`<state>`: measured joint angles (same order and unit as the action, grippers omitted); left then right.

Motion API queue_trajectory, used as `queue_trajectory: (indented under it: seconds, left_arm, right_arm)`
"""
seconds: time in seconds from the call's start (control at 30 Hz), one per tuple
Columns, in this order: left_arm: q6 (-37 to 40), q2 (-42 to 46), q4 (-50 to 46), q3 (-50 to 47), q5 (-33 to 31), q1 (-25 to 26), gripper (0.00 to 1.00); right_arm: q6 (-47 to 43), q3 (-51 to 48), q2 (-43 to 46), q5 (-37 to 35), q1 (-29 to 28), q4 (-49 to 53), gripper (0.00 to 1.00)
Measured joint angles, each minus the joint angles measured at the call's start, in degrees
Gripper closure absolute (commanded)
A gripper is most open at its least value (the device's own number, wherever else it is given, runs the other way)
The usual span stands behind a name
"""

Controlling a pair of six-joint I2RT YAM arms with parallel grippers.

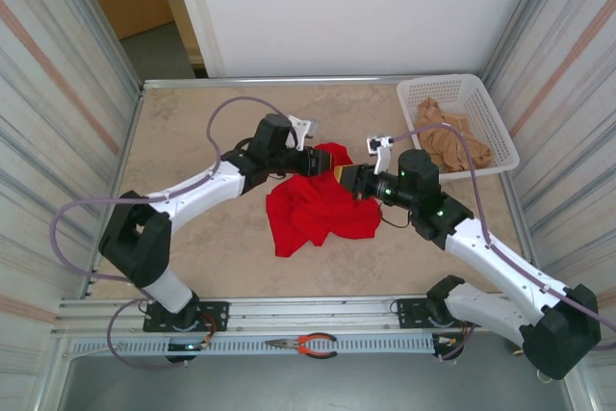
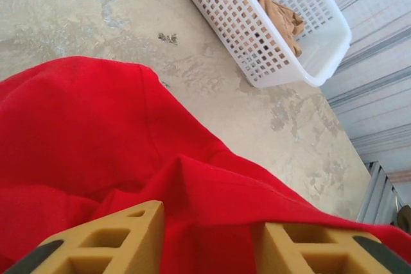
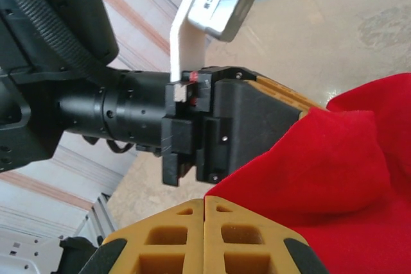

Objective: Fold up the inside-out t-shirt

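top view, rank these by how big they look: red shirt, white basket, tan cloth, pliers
1. red t-shirt and white basket: they look about alike, so not ranked
2. tan cloth
3. pliers

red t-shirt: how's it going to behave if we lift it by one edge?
Likely floppy: the t-shirt lies crumpled in soft folds, so it should sag from any pinch point. Thin-looking cloth, so probably light. Pushing would likely bunch it rather than slide it across the table.
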<state>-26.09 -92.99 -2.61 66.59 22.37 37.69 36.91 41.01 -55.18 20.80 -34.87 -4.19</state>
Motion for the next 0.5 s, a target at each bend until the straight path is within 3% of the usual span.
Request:
queue_trajectory:
  seconds: [0.1, 0.3, 0.5]
  left_arm:
    - [0.9, -2.2, -0.8, 2.2, -0.9, 0.0, 1.00]
    - [1.5, -2.6, -2.7, 5.6, 0.8, -1.7, 1.00]
    - [-0.1, 6.4, -4.7, 5.6, 9.5, -6.8, 1.00]
  right_arm:
    - [0.0, 0.0, 1.0, -0.3, 0.0, 1.0, 1.00]
    - [-0.1, 0.0, 3.2, -2.6, 1.5, 3.7, 1.00]
    - [0.0, 0.1, 1.2, -4.0, 10.9, 5.1, 1.00]
